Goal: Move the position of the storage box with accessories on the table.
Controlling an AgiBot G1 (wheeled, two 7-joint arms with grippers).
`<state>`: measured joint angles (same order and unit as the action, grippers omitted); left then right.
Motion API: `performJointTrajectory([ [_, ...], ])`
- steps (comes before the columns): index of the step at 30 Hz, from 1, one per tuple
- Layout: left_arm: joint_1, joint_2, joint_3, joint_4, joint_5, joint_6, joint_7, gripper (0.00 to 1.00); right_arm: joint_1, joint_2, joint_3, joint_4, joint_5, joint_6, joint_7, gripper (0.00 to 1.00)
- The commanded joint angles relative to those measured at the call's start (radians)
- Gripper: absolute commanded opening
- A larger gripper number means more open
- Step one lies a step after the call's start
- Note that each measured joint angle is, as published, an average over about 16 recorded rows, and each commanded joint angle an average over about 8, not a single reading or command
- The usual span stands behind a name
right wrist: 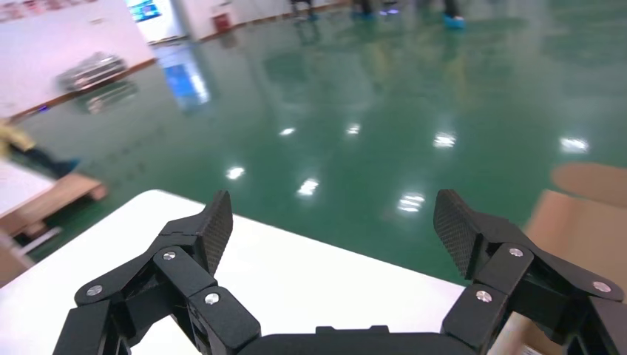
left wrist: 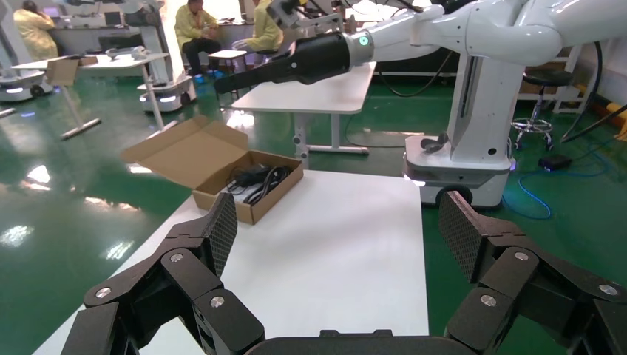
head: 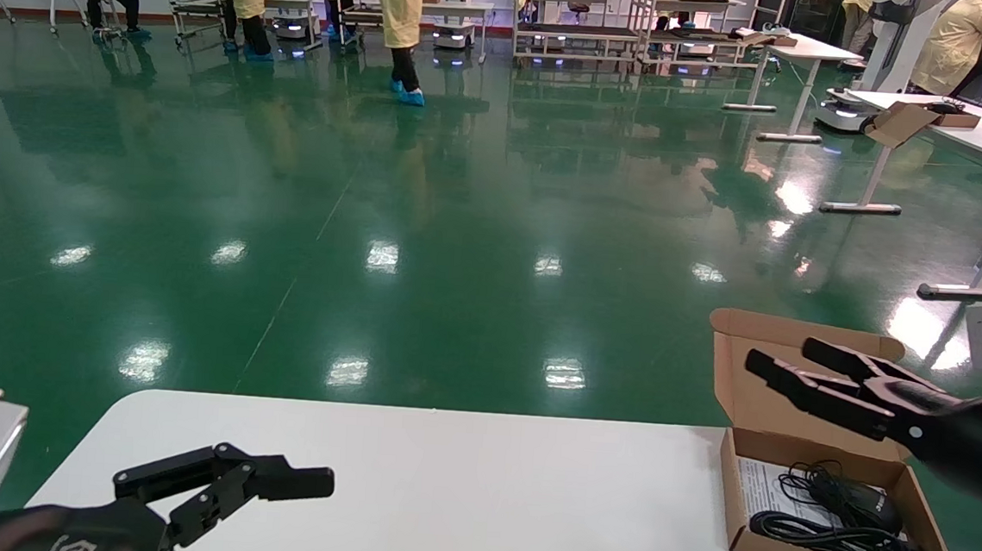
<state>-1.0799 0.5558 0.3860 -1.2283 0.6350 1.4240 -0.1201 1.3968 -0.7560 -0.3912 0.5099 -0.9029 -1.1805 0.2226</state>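
The cardboard box [head: 836,524] sits at the lower right of my head view, on the right end of the white bench [head: 475,499], close to its far edge and right-hand corner. Its flap lid [head: 782,374] stands open and upright on the far side. Inside lie a black mouse [head: 866,502], a coil of black cable [head: 836,535] nearer the front wall, and a white printed sheet [head: 757,486] under them at the box's left end.

My right claw [head: 783,358] hangs in the air in front of the open lid, above the box, fingers spread and pointing toward the left of the frame; it holds nothing and touches neither lid nor box. In its own wrist view the two fingers [right wrist: 207,233] stand wide apart over the bench edge, and a blurred brown shape at the right edge of that frame is probably the box lid.

My left claw [head: 270,472] is at the lower left of the head view, held well above the bench top, well apart from the box. It is released too: the wrist view shows both pads [left wrist: 222,225] spread wide with bare bench between them, and the box [left wrist: 248,188] lying farther off in the upper left of that frame, lid open.
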Motion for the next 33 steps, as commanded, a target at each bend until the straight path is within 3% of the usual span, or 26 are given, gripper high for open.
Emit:
performJointTrajectory([
  [1, 0.000, 0.000, 0.000, 0.000, 0.000, 0.000, 0.000, 1.00, -0.017, 0.007, 0.006, 0.040, 0.009, -0.016, -0.002, 1.00],
  [33, 0.000, 0.000, 0.000, 0.000, 0.000, 0.000, 0.000, 1.00, -0.285, 0.128, 0.099, 0.685, 0.152, -0.279, -0.031, 1.00],
])
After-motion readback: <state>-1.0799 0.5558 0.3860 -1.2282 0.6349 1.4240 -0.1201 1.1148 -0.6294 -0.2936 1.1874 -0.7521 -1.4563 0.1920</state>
